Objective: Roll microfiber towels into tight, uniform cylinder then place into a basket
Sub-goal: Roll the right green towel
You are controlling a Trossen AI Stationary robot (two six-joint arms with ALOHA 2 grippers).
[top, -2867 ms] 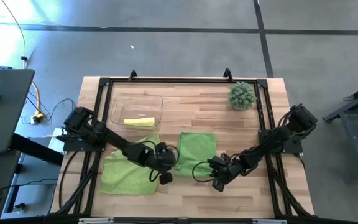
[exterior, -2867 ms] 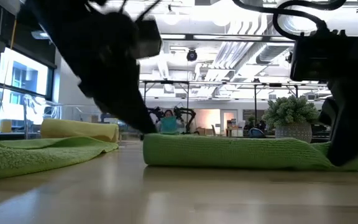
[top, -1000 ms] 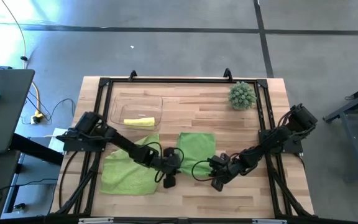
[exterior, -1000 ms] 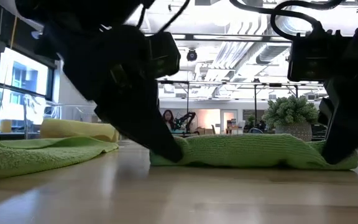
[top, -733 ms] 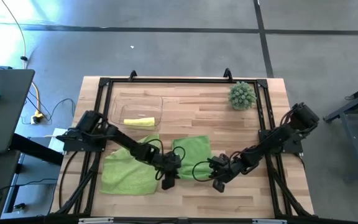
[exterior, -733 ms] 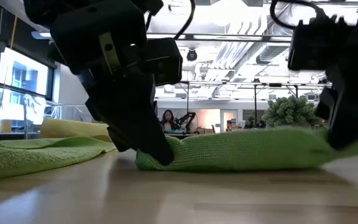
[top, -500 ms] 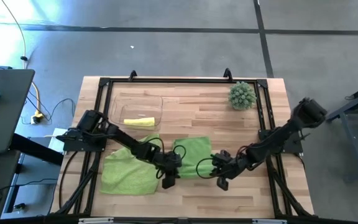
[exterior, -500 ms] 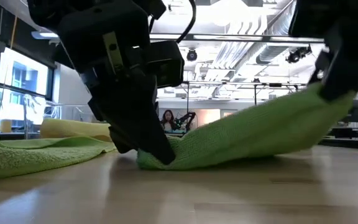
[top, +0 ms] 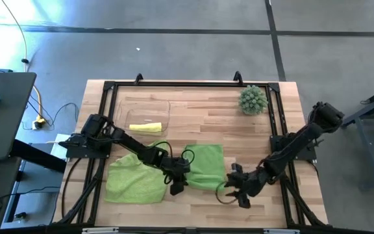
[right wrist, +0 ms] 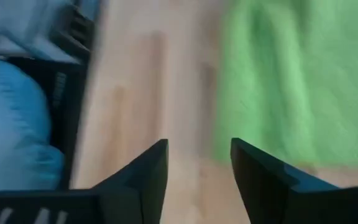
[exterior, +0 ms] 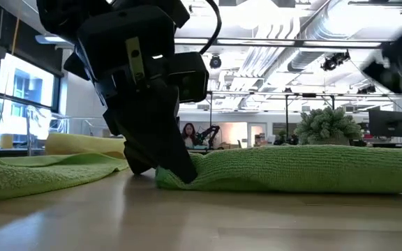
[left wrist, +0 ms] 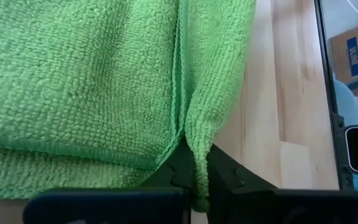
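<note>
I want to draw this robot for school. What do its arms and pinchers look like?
Draw two thin black arms made of jointed pieces, with curly black cables looping beside them. The left gripper and the right gripper are both black. Each has two flat, dark fingers that narrow toward the tips. Up close, the left one has a blocky black body with a small pale mark on its side.

Beyond my spread lime green towel (top: 206,166) the bare wooden table (top: 200,120) is open all the way to the spiky green ball plant (top: 252,99) in the far corner. My left gripper (top: 176,184) blocks that towel's left edge. The clear plastic basket (top: 143,114) and a second flat green towel (top: 135,179) fill the left side.
</note>
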